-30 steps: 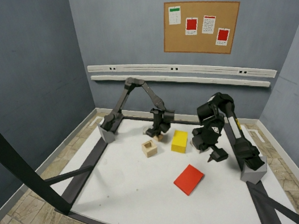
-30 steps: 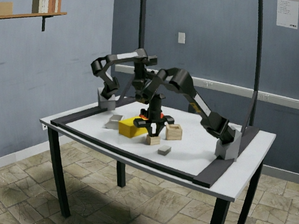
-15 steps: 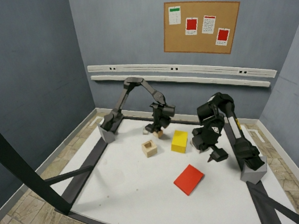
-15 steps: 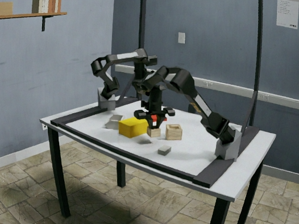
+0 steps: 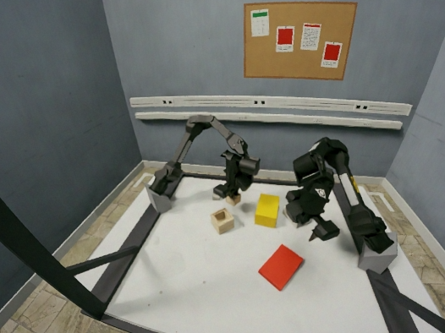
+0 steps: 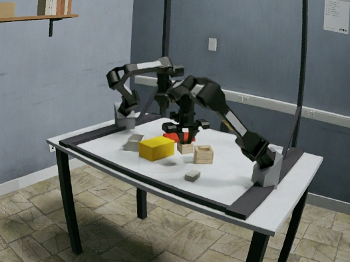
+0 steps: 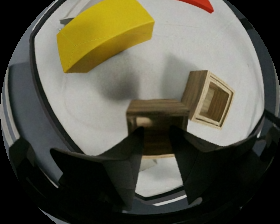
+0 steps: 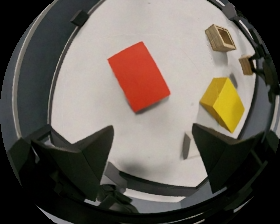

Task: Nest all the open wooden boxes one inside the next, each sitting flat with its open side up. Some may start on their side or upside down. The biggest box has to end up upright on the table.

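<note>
A larger wooden box (image 5: 222, 226) (image 6: 203, 159) (image 7: 196, 92) (image 8: 216, 40) stands on the table with its open side up; a second rim shows just inside its rim. A small wooden box (image 5: 233, 200) (image 6: 185, 149) (image 7: 157, 106) (image 8: 246, 66) hangs above the table beside it, open side up. The fingertips of my left gripper (image 6: 185, 141) (image 7: 157, 134) are inside this small box, spread apart against its inner walls, and hold it. Its floor is partly hidden by the fingers. My right gripper (image 8: 154, 129) is wide open and empty, above the table, away from both boxes.
A yellow block (image 5: 266, 210) (image 6: 156, 148) (image 7: 105, 32) (image 8: 223, 104) stands near the boxes. A red block (image 5: 281, 267) (image 8: 139, 76) lies farther off. A small grey block (image 6: 192, 175) lies near the boxes, and a slanted grey piece (image 6: 134, 143) lies beyond the yellow block.
</note>
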